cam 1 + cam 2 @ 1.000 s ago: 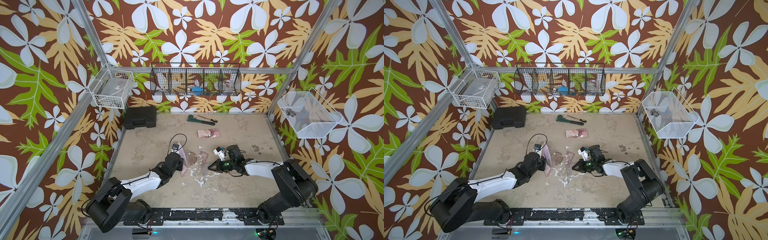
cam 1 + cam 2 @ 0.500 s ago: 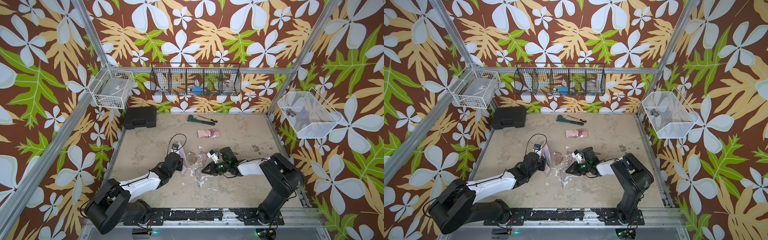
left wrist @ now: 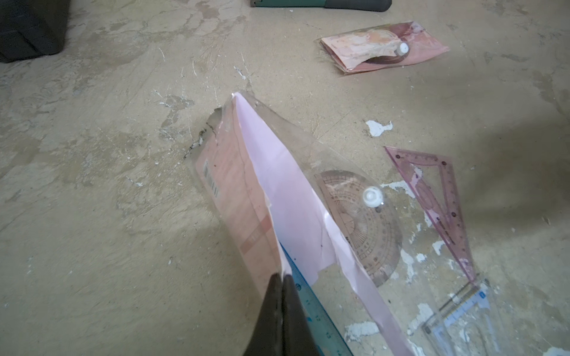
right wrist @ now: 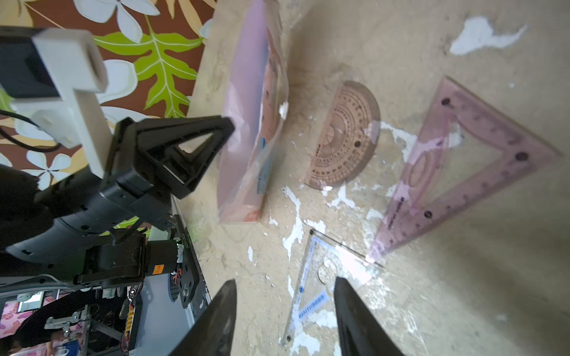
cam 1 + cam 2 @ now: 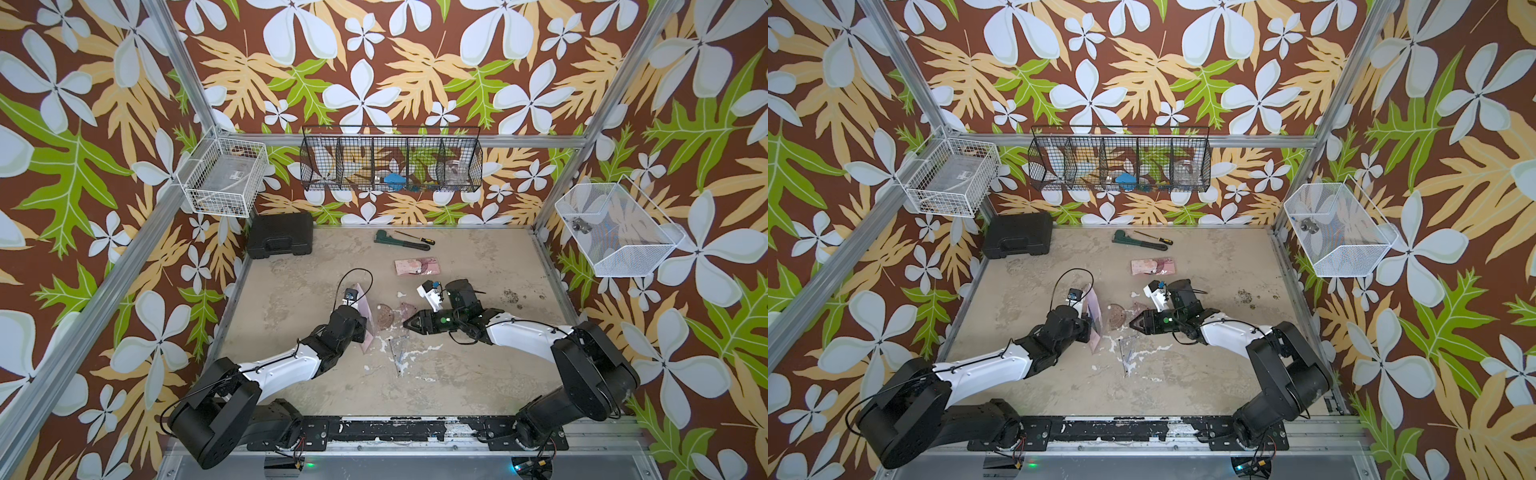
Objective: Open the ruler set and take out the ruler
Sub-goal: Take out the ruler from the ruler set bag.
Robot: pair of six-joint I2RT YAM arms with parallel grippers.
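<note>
The ruler set is a pink plastic pouch [image 3: 243,197] standing on edge on the table, seen in both top views [image 5: 366,309]. My left gripper [image 3: 282,277] is shut on its open lip. The blue ruler [image 3: 314,308] lies inside the pouch, right beside the fingers. A brown protractor [image 3: 367,228], a pink set square [image 3: 441,197] and a clear set square [image 4: 320,271] lie loose on the table. My right gripper [image 4: 283,280] stands open just above the clear set square, holding nothing, its tips [image 5: 406,324] pointing at the pouch.
Another pink pouch [image 5: 417,266] lies farther back. A wrench [image 5: 388,241] and a screwdriver [image 5: 415,238] sit near the back wall, a black case [image 5: 280,235] at the back left corner. Wire baskets hang on the walls.
My right gripper has gone from shut to open and has shifted a little left, toward the pouch. The left gripper and the pouch have not moved.
</note>
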